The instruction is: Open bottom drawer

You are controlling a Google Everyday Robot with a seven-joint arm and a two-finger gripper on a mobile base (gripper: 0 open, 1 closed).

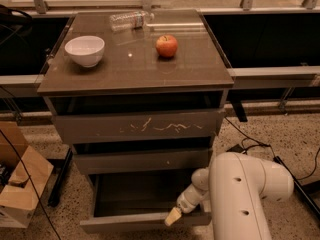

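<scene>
1. Camera view, nearest ground: the robot's white arm rose from the lower right edge and bent left towards the cabinet's base.
2. The gripper sat at the arm's end, its tan tip against the top edge of the bottom drawer, right of that front's middle. Only the single tan tip was visible, so the grip state could not be determined.
3. The bottom drawer, the lowest tier, stood pulled out from the cabinet, with its dark interior exposed behind a plain grey-brown front.
4. A cardboard box stood on the speckled floor to the left of the cabinet, with a dark cable running across it.
5. Above the bottom drawer, the middle drawer sat further back, its front bearing a small white speck.
6. The top drawer was the tallest front and carried white scratches across its centre.
7. The glossy brown surface carried three items. A white bowl stood upright at the left. A red apple stood right of centre, well apart from the bowl.
8. A clear plastic bottle lay on its side at the far edge, beyond both.
9. Behind the cabinet ran a metal rail with upright posts.
</scene>
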